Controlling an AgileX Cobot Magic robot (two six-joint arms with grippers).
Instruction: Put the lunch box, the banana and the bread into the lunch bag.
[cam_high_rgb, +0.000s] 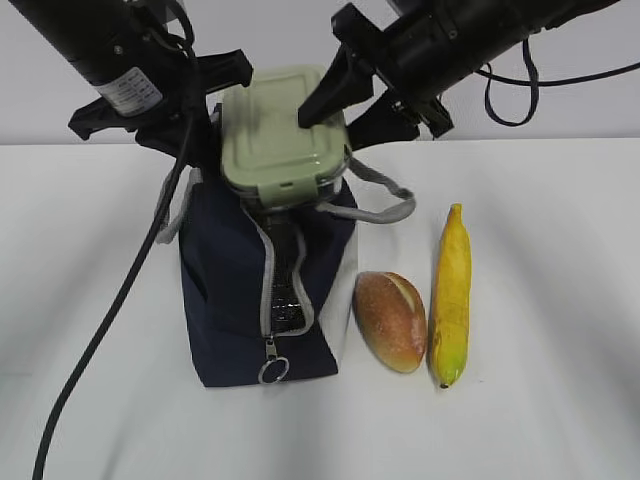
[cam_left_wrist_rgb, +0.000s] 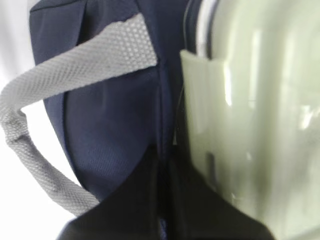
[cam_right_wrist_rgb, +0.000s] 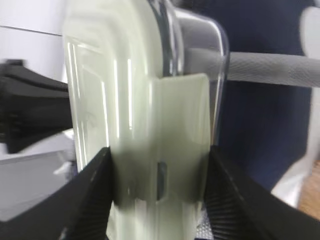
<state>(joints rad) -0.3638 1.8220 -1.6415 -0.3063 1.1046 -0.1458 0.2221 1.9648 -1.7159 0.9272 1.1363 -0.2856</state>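
Observation:
The lunch box (cam_high_rgb: 280, 125), sage-green lid and clear base, is held tilted at the open mouth of the navy lunch bag (cam_high_rgb: 225, 290). My right gripper (cam_high_rgb: 335, 122) grips it, its fingers pressing lid and base around a side clip (cam_right_wrist_rgb: 180, 140). At the back left of the bag's rim my left gripper (cam_high_rgb: 205, 135) is shut, pinching the navy fabric (cam_left_wrist_rgb: 162, 210) beside the lunch box (cam_left_wrist_rgb: 250, 100). The bread (cam_high_rgb: 390, 320) and the banana (cam_high_rgb: 452, 295) lie side by side on the table right of the bag.
The bag's grey zipper lies open down its front, with the ring pull (cam_high_rgb: 273, 371) at the bottom. Grey webbing handles (cam_high_rgb: 385, 200) hang off both sides. A black cable (cam_high_rgb: 110, 310) trails from the left arm across the white table (cam_high_rgb: 560, 400).

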